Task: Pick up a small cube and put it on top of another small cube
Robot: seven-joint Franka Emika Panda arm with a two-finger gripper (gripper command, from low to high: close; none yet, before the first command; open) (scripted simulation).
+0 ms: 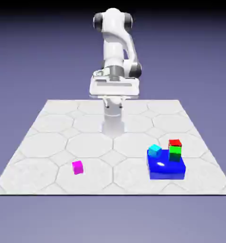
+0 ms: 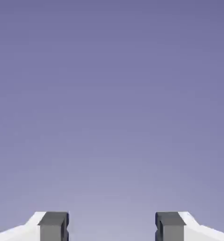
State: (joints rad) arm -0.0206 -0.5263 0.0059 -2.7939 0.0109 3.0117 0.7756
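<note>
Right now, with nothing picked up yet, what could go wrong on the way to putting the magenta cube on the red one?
The small red cube tops a small green cube on the glossy blue block, so an off-centre release might topple the stack. The small cyan cube sits beside that stack and could be knocked by the open fingers. The small magenta cube looks turned at an angle, so a misaligned grasp may slip.

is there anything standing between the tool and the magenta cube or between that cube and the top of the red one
Nothing visible stands between the tool and the magenta cube. Toward the red cube, the cyan cube on the blue block lies roughly along a low path.
</note>
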